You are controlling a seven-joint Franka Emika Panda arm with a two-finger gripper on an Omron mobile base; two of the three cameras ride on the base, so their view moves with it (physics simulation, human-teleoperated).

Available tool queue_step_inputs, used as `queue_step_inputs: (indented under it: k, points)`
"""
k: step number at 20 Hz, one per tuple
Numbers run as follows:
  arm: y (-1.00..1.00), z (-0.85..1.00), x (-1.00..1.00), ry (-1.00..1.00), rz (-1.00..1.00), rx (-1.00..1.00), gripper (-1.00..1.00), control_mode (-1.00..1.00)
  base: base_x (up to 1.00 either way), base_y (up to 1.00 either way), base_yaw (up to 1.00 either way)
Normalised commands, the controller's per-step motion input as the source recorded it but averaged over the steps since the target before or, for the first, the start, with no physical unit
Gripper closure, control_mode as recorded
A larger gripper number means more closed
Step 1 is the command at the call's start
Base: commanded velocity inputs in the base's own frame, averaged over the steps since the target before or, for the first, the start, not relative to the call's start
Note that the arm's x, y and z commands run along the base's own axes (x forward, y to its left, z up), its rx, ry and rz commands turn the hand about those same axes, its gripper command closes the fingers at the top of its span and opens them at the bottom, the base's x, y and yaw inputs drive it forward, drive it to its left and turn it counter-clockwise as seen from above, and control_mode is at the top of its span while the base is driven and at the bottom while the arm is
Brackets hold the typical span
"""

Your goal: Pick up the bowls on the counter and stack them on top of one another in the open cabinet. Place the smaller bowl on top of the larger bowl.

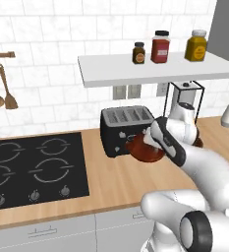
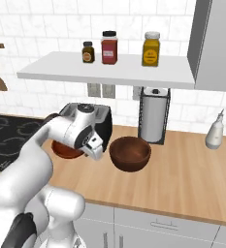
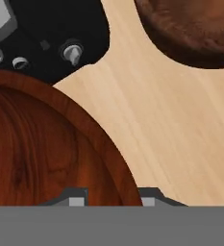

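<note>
The bench (image 2: 182, 179), a long light-brown wooden worktop, carries the larger bowl beside a black toaster (image 1: 117, 129), with the black cooktop (image 1: 32, 170) set in to one side and the open cabinet (image 2: 134, 72), a white shelf board on the tiled wall, above it with three jars along its back and bare board in front of them. The larger bowl (image 2: 130, 153) sits upright on the bench just beside the gripper, deep and thick-rimmed; it looks like stiff, solid wood, fairly heavy for its width, and its rounded outside would slip in a side pinch, so the rim wall is the place to take it, one finger inside and one outside. The smaller bowl (image 3: 46, 144) hangs from the gripper, lifted off the bench, close in front of the toaster, shallow and almost plate-like; it should be light, rigid and not fragile, but its polished surface looks slick and it will tip if held far off level. The gripper (image 3: 112, 199) stands at this bowl's near rim, one fingertip over the inside and one beyond the edge, and by all signs it is clamped on the rim, a sound hold for so flat a piece.
</note>
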Motion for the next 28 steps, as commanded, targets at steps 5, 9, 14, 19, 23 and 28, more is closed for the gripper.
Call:
queue_step_inputs:
  k: [5,9,14,19,23,28]
  points:
    - [-0.99,0.84,-0.05,0.06,-0.3,0.01,1.0,-1.0,0.0,0.0,0.0]
    - [-1.0,0.35,0.11,0.17,-0.33,0.0,1.0,-1.0,0.0,0.0,0.0]
    - [-0.9,0.02,0.32,0.21,-0.3,-0.01,1.0,-1.0,0.0,0.0,0.0]
    - [-0.15,-0.16,0.34,0.06,0.0,0.0,1.0,-1.0,0.0,0.0,0.0]
    - [-0.09,-0.26,0.31,0.0,0.0,-0.04,1.0,-1.0,0.0,0.0,0.0]
    - [-0.3,-0.28,0.29,0.0,0.0,-0.01,1.0,-1.0,0.0,0.0,0.0]
